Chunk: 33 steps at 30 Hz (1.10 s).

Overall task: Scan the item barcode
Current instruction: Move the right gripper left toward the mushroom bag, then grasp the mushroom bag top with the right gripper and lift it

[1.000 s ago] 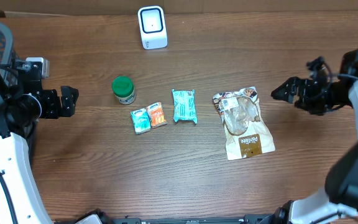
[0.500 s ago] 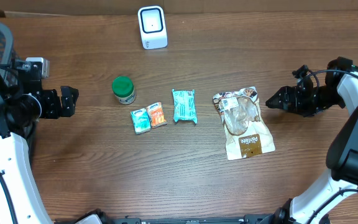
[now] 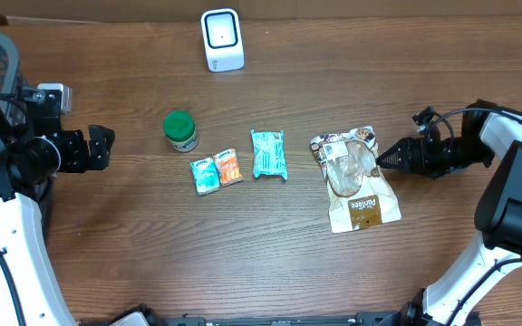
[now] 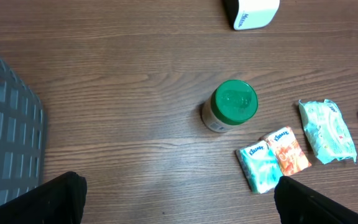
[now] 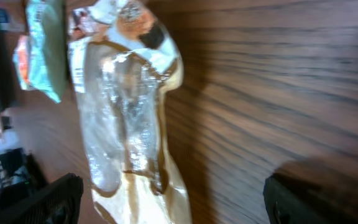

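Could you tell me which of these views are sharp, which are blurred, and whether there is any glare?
Overhead: sharp and evenly lit, with only a soft shadow beside the green-lidded jar. Left wrist: also sharp, the tissue packs are crisp. Right wrist: blurred, the grain of the table is streaked, and the clear window of the snack pouch shows bright glare.

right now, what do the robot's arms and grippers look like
The left arm and right arm have smooth white links with bulky black joints. The left gripper is black and blocky, with a small white box behind it. The right gripper is black and tapered, with a thin black cable looping over its wrist.
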Each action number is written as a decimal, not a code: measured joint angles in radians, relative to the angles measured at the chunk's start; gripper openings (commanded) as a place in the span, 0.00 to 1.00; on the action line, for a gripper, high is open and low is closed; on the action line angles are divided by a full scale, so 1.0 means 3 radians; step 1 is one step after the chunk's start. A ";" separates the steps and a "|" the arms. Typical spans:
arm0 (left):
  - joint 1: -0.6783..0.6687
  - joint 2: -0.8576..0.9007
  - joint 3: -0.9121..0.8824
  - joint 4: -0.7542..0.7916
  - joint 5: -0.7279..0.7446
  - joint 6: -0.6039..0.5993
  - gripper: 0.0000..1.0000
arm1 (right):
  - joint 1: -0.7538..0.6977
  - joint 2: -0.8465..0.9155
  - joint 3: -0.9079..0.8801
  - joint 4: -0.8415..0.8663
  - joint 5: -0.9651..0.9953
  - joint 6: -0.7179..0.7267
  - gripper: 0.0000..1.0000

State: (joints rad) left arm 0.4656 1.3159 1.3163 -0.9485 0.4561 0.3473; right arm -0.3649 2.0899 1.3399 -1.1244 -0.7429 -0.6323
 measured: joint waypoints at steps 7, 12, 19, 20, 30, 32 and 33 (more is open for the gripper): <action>0.0000 0.0000 0.0000 0.0000 0.0001 0.0000 1.00 | 0.0168 -0.0062 -0.0329 0.0378 -0.0364 -0.0034 0.88; 0.0000 0.0000 0.0000 0.0000 0.0001 0.0000 1.00 | 0.0479 -0.0123 -0.0571 0.0764 -0.0610 0.0154 0.88; 0.0000 0.0000 0.0000 0.0000 0.0000 0.0000 1.00 | 0.1064 -0.0144 -0.0889 0.1671 -0.0637 0.0819 0.29; 0.0000 0.0000 0.0000 0.0001 0.0000 0.0000 1.00 | 0.1119 -0.0142 -0.0914 0.1732 -0.0638 0.0909 0.28; 0.0000 0.0000 0.0000 0.0001 0.0000 0.0000 1.00 | 0.1263 -0.0109 -0.0974 0.1963 -0.0654 0.1450 0.04; 0.0000 0.0000 0.0000 0.0003 0.0000 0.0000 1.00 | 0.1239 -0.0094 -0.0973 0.1918 -0.0704 0.1471 0.04; 0.0000 0.0000 0.0000 0.0000 0.0000 0.0000 1.00 | 0.1209 -0.0083 -0.0968 0.1851 -0.0739 0.1483 0.04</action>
State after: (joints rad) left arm 0.4656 1.3159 1.3163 -0.9485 0.4561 0.3473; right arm -0.0021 2.0651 1.0496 -0.5690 -0.9646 -0.1875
